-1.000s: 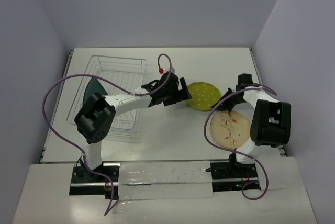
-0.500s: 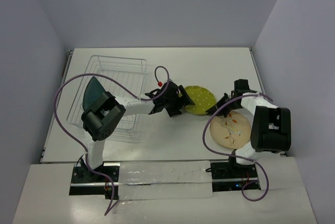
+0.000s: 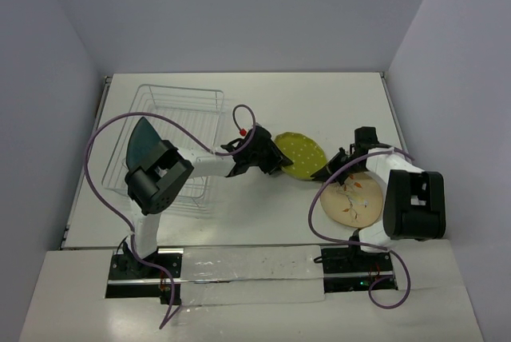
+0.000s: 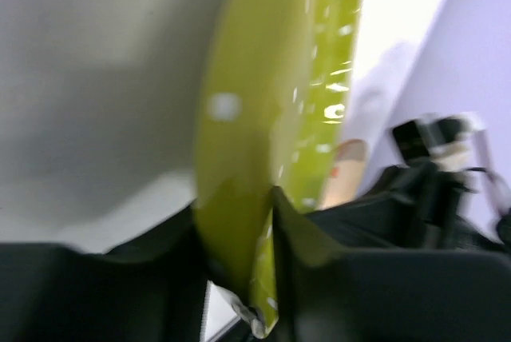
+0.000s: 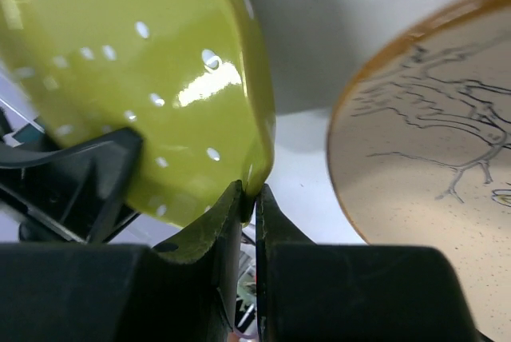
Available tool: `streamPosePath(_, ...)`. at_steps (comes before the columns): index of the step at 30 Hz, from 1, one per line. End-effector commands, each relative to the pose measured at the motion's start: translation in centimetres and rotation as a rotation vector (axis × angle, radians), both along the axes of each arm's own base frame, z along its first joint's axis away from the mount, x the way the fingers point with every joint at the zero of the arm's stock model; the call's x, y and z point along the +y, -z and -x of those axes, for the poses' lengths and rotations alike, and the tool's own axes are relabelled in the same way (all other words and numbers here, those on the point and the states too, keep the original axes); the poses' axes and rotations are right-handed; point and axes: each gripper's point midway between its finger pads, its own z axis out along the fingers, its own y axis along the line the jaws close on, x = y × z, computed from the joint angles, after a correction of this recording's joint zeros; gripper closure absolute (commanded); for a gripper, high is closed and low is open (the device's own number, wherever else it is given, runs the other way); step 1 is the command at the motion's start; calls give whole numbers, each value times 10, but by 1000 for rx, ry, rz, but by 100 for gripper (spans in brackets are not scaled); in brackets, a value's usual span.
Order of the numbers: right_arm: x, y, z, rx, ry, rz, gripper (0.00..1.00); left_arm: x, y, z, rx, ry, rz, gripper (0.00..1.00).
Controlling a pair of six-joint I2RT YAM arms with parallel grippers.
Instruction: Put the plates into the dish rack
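The yellow-green dotted plate [image 3: 299, 153] hangs tilted between both arms at mid-table. My left gripper [image 3: 276, 161] is shut on its left rim, and in the left wrist view the rim [image 4: 271, 102] runs down between the left gripper's [image 4: 237, 214] two fingers. My right gripper [image 3: 330, 168] is shut on the opposite rim; the right gripper [image 5: 254, 192] pinches the edge of the plate [image 5: 136, 62]. The cream floral plate [image 3: 355, 198] [image 5: 431, 142] lies flat on the table at the right. The dark teal plate [image 3: 144, 141] stands in the dish rack [image 3: 180, 90] at the left.
The white wire rack fills the left half of the table, its right edge just behind my left forearm. Purple cables loop off both arms. Walls close in the back and both sides.
My left gripper has moved onto the yellow-green plate's left rim and shut on it. The plate has tipped up and shifted slightly nearer. The right gripper kept its grip.
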Motion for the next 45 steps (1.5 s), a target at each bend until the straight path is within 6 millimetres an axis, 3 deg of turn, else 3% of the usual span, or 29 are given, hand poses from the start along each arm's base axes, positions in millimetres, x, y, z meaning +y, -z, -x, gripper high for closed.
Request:
streamPosePath(1, 15, -34, -10, -151, -69, -100, 100, -5, -24, -6, -65, -8, 20, 78)
streamPosePath(3, 13, -32, -7, -144, -75, -78, 100, -3, -27, -7, -76, -11, 5, 96)
streamPosePath(4, 12, -31, -6, -145, -76, -65, 100, -3, -29, -8, -85, -11, 5, 100)
streamPosePath(11, 14, -36, -3, -182, -168, -1, 98, -10, -48, -13, -195, 44, 4, 100)
streamPosePath(17, 9, -62, -16, -301, -184, 56, 63, 0, -98, -33, -444, 54, -90, 100)
streamPosePath(19, 7, -81, -21, -377, -177, 80, 48, 10, -115, -40, -548, 63, -151, 100)
streamPosePath(21, 4, -88, -22, -404, -170, 102, 40, 15, -127, -41, -589, 70, -180, 100)
streamPosePath(25, 1, -93, -20, -428, -167, 131, 36, 20, -136, -42, -633, 92, -219, 100)
streamPosePath(28, -6, -101, -22, -473, -151, 184, 36, 29, -156, -43, -701, 109, -258, 100)
streamPosePath(30, -11, -109, -23, -514, -142, 221, 36, 36, -177, -41, -791, 137, -282, 100)
streamPosePath(31, -12, -111, -23, -526, -143, 234, 36, 37, -178, -42, -818, 154, -298, 100)
streamPosePath(32, -15, -114, -23, -545, -135, 257, 36, 44, -206, -39, -904, 160, -294, 100)
streamPosePath(33, -15, -117, -23, -556, -133, 260, 36, 43, -209, -37, -913, 172, -285, 100)
streamPosePath(35, -22, -120, -24, -587, -118, 309, 36, 58, -243, -34, -1039, 202, -339, 100)
streamPosePath(42, -31, -135, -24, -678, -88, 375, 36, 110, -311, -31, -1191, 164, -532, 100)
streamPosePath(43, -33, -133, -23, -675, -88, 387, 36, 123, -327, -33, -1203, 115, -568, 100)
streamPosePath(45, -39, -131, -23, -669, -79, 419, 36, 150, -334, -34, -1181, 75, -672, 100)
